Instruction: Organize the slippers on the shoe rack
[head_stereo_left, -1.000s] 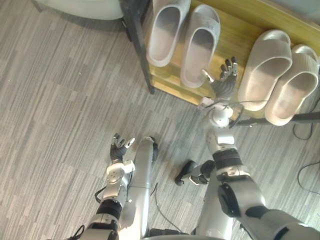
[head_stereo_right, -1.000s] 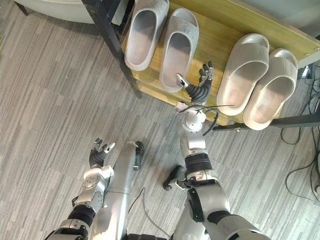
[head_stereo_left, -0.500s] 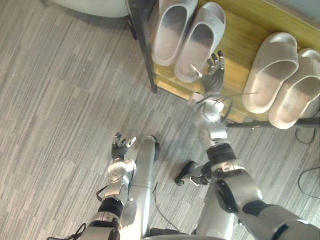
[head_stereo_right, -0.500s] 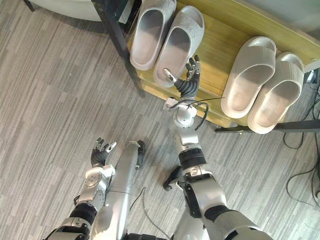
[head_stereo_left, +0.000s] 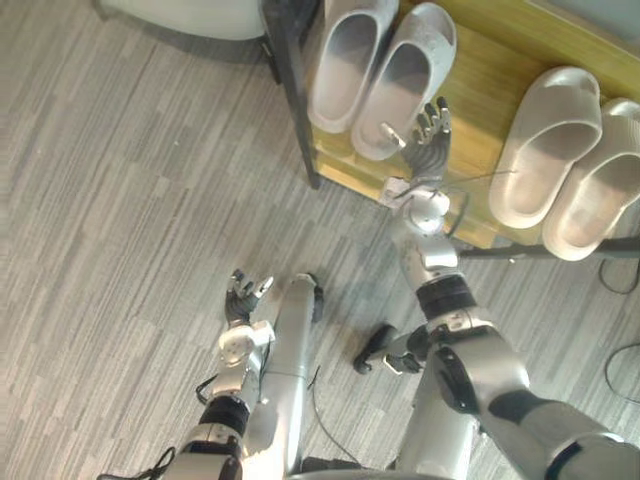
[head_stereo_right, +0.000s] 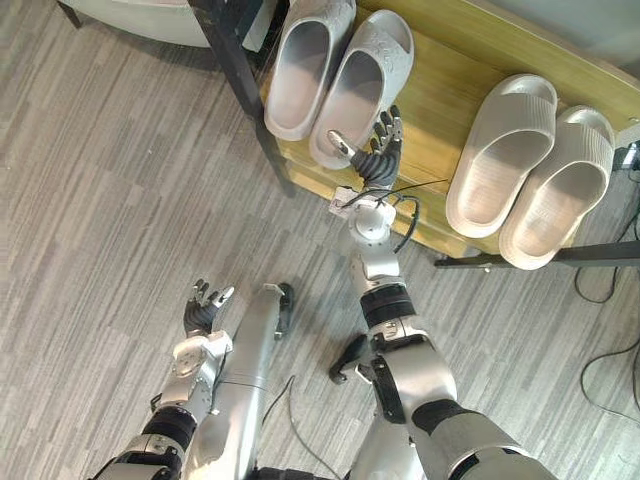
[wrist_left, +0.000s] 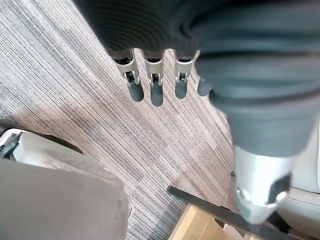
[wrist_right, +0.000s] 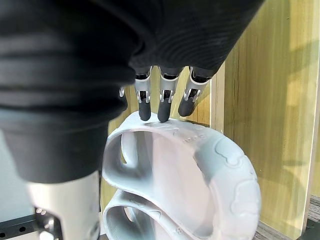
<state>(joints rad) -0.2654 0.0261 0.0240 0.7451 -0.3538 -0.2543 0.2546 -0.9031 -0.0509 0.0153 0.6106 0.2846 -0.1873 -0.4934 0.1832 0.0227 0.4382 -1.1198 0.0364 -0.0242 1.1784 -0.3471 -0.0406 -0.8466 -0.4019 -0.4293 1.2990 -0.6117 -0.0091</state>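
Note:
Two pairs of slippers lie on the wooden shoe rack (head_stereo_left: 480, 80). The grey pair (head_stereo_left: 345, 60) (head_stereo_left: 405, 80) is at its left end, the beige pair (head_stereo_left: 545, 140) (head_stereo_left: 600, 170) at its right. My right hand (head_stereo_left: 428, 140) is open beside the heel of the right grey slipper (wrist_right: 200, 170). Its straight fingers (wrist_right: 162, 107) run along that slipper's outer side, and the thumb lies at the heel rim. My left hand (head_stereo_left: 243, 295) hangs open low over the floor with relaxed fingers (wrist_left: 155, 90), far from the rack and holding nothing.
The rack's dark corner post (head_stereo_left: 290, 90) stands left of the grey pair, and a dark rail (head_stereo_left: 560, 245) runs below the beige pair. A pale rounded object (head_stereo_left: 180, 15) sits at the far left. Cables (head_stereo_right: 610, 280) lie on the striped floor at the right.
My right hand has moved left from the gap between the two pairs to the right grey slipper's heel. The view has shifted slightly. The left hand stays put.

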